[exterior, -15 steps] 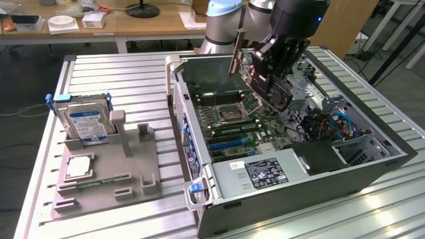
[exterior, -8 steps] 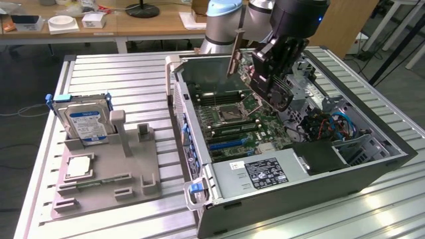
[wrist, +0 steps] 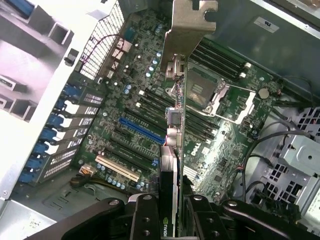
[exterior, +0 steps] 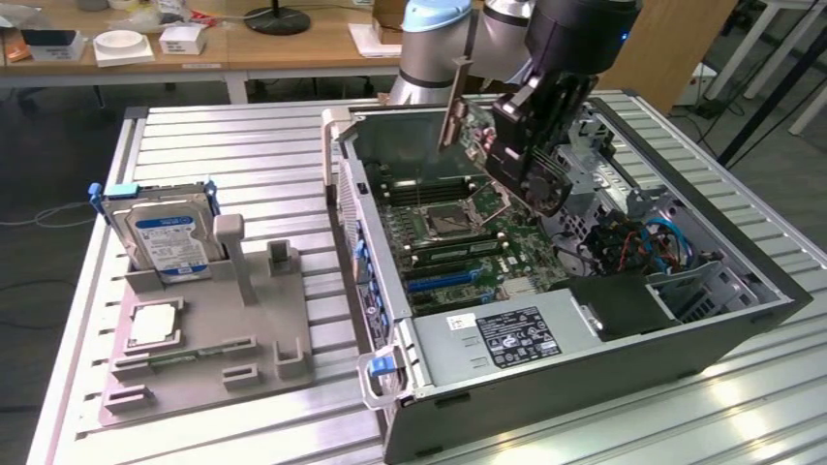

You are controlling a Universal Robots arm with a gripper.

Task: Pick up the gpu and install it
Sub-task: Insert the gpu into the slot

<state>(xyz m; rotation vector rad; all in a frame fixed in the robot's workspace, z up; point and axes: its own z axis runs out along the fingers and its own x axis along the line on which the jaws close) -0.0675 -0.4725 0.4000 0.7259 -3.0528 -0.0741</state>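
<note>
Fingers: two dark fingers (wrist: 145, 220) are clamped on the gpu (wrist: 173, 165), one pressed against each flat face of the card.
Gripper: the gripper (wrist: 169, 212) is pointed down into an open machine. In the exterior view it (exterior: 524, 145) is found at the upper centre of the frame.
Gpu: the card is held edge-on, with its silver bracket (wrist: 189, 30) at the end away from the fingers. In the exterior view it (exterior: 475, 136) is hung in the air at upper centre.
Beneath the card: a motherboard (wrist: 125, 95) is spread out, with a blue slot (wrist: 141, 131) and a pale slot (wrist: 117, 169) lying open. No slot appears to be touched.
Case: the computer case (exterior: 723, 329) is laid on its side, across the centre and right of the exterior frame.
Tray: a grey tray (exterior: 259, 358) is set at the exterior view's left, and a hard drive (exterior: 166, 237) is stood upright in it.
Done: the pick-up is judged complete.
Left: the card is not yet seated, so the installation is judged unfinished.
</note>
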